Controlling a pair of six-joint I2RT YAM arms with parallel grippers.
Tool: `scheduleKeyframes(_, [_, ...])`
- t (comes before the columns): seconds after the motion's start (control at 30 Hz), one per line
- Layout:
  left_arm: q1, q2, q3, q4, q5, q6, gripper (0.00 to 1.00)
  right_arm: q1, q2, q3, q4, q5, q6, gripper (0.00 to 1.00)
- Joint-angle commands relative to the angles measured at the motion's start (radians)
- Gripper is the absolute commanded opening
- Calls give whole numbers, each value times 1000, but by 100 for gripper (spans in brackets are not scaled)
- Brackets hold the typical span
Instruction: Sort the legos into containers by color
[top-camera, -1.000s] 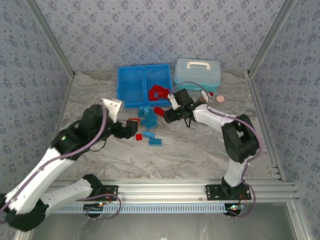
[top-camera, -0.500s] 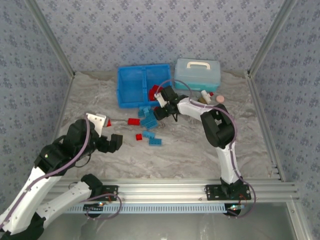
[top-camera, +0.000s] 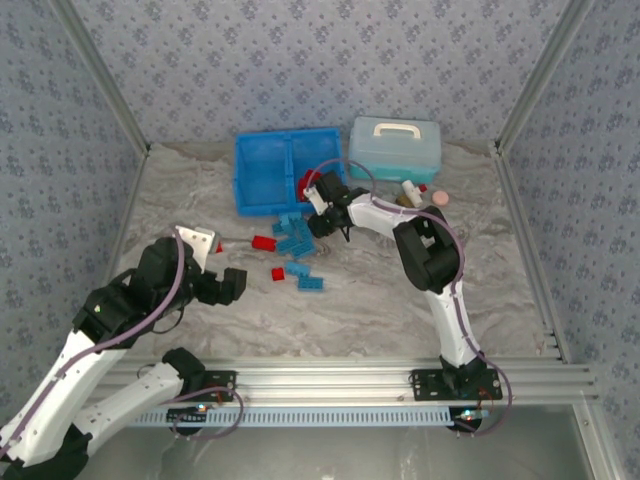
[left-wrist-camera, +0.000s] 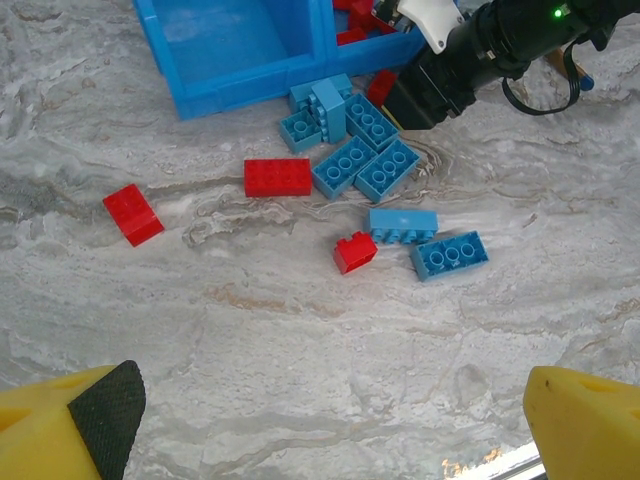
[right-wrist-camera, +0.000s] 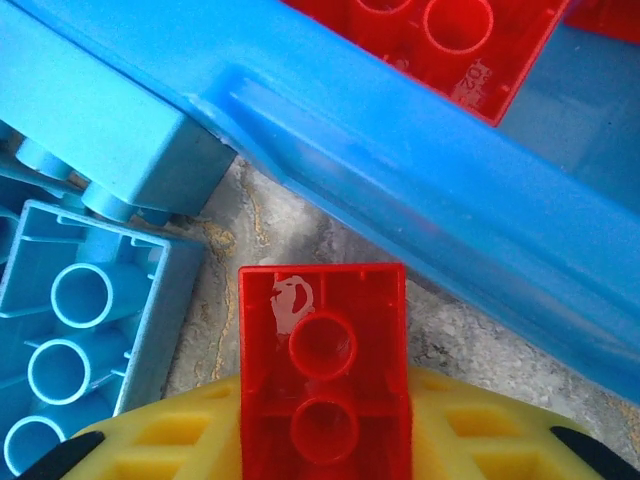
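Now pinching a small red studded plastic brick (right-wrist-camera: 322, 370) between the yellow fingers (right-wrist-camera: 150, 440) of the right gripper (top-camera: 318, 221), low in the middle of the right wrist view. Sitting just beside the wall of the bright blue plastic tray (right-wrist-camera: 400, 170), likely so as to lift over it and join the red bricks (top-camera: 308, 183) in the right half. Lower left in the top view, waiting with the left gripper (left-wrist-camera: 330, 440) spread wide, holding nothing, well apart from the light blue bricks (left-wrist-camera: 362, 160), likely to leave room.

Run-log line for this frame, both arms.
left gripper: open, empty | right gripper: shut on red brick, at front wall of blue tray | loose bricks: red, light blue
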Motion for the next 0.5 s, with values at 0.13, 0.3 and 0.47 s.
scheduleKeyframes(0.13, [10, 7, -15, 51, -4, 1, 99, 21, -206, -98, -14, -17, 68, 29])
scheduleKeyframes(0.3, [16, 23, -44, 88, -33, -29, 99, 16, -310, -88, 30, 48, 142, 28])
scheduleKeyframes(0.47, [24, 38, -72, 117, -42, -76, 99, -5, -178, 103, -1, 173, 210, 28])
